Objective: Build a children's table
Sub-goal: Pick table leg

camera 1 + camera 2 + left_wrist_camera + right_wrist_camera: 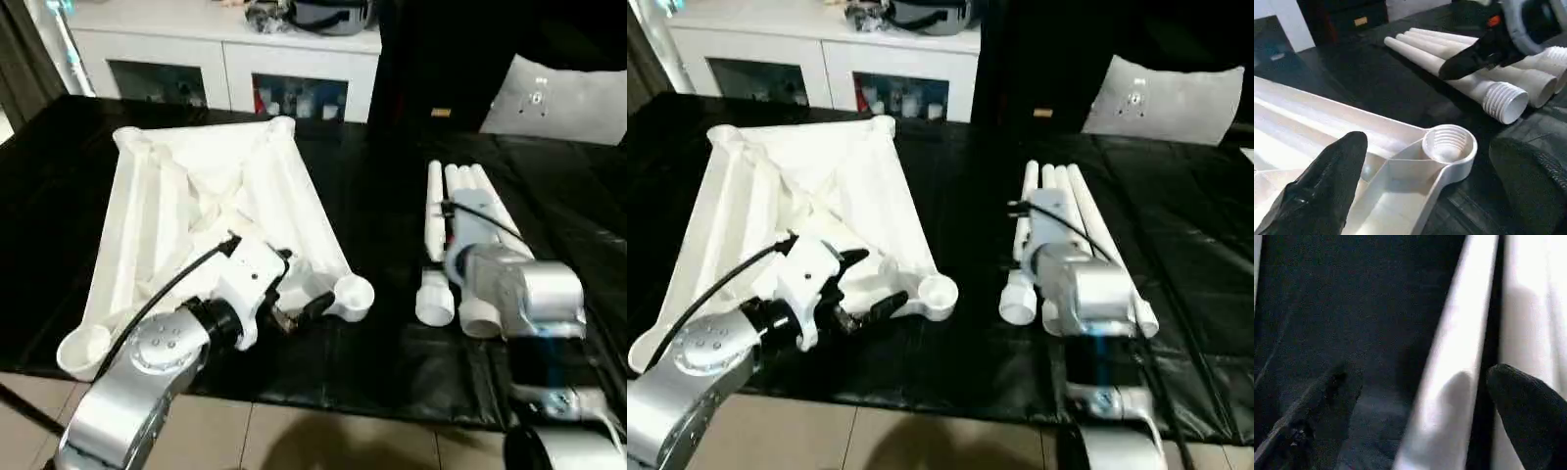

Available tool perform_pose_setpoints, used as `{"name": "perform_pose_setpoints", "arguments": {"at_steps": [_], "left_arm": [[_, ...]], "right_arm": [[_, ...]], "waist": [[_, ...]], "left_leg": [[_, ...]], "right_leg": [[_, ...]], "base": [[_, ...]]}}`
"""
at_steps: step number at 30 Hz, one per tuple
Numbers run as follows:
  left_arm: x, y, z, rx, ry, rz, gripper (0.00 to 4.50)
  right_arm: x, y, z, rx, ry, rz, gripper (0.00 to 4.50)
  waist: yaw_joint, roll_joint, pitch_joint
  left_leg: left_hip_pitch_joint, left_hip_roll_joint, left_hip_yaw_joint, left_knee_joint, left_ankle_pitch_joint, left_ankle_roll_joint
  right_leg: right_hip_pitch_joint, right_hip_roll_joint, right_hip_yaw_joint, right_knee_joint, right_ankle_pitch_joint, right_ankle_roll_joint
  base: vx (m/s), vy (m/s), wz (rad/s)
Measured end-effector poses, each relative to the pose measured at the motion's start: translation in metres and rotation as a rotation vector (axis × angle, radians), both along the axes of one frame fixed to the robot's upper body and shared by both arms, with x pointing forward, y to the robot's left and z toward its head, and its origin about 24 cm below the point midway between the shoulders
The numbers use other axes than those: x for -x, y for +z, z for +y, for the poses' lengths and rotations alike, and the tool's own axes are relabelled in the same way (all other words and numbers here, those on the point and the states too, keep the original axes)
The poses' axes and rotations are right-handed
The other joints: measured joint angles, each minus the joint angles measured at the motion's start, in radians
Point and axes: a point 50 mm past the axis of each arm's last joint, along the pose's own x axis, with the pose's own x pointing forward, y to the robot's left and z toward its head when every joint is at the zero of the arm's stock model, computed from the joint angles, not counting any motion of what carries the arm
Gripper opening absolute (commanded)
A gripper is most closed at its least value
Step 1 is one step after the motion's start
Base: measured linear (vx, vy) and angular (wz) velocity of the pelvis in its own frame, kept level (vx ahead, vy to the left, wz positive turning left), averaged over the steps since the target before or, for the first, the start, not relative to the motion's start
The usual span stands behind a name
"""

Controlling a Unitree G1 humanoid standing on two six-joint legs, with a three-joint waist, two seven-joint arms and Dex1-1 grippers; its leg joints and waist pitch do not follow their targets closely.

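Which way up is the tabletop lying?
Upside down: the tabletop shows its ribbed underside, and its corner socket opens upward, empty.

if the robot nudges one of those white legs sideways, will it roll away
Probably. The legs are round, smooth tubes lying loose on the black mat, so one could roll; being tapered, it would likely curve. Neighbouring legs lying alongside may check it.

Black sheet [372, 352] covers work surface, wrinkled, glossy, catching pale reflections. Near edge of sheet gives way to beige tiled floor [294, 436] with dark grout lines. Far side: white cabinet [225, 49] with glass doors, small items behind glass, dark clutter on its top. Right of cabinet, tall dark block [441, 59], small orange label on it. Far right: flat grey-white panel [563, 98] with small holes, lying tilted. Far left: dark curtain [24, 59].
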Motion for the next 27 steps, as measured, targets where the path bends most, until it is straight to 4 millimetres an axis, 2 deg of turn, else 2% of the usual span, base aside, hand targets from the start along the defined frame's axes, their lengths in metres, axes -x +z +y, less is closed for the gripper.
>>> {"name": "perform_pose_setpoints", "arguments": {"at_steps": [8, 21, 27], "left_arm": [[0.001, -0.001, -0.001, -0.007, -0.005, 0.006, 4.47], [0.002, 0.000, 0.000, -0.019, -0.012, 0.004, 4.47], [0.002, 0.000, -0.001, -0.019, -0.019, 0.004, 4.47]], "right_arm": [[-0.006, -0.005, 0.000, -0.004, -0.032, 0.013, 4.50], [-0.008, -0.001, -0.007, -0.025, -0.075, 0.002, 4.50], [0.001, -0.014, -0.006, -0.064, -0.079, 0.077, 4.50]], "waist": [[0.002, -0.001, 0.000], [0.002, -0.001, 0.000], [0.002, -0.001, 0.000]], "left_leg": [[-0.001, 0.002, 0.002, 0.000, 0.000, 0.000], [-0.001, 0.005, 0.007, 0.000, 0.001, 0.000], [-0.001, 0.005, 0.008, 0.000, 0.001, 0.000]], "right_leg": [[0.000, 0.000, 0.000, 0.000, 0.000, 0.000], [-0.001, 0.000, 0.000, 0.000, 0.000, 0.000], [-0.001, 0.000, 0.000, 0.000, 0.000, 0.000]], "base": [[0.000, 0.000, 0.00], [0.000, 0.000, 0.00], [0.000, 0.000, 0.00]]}}
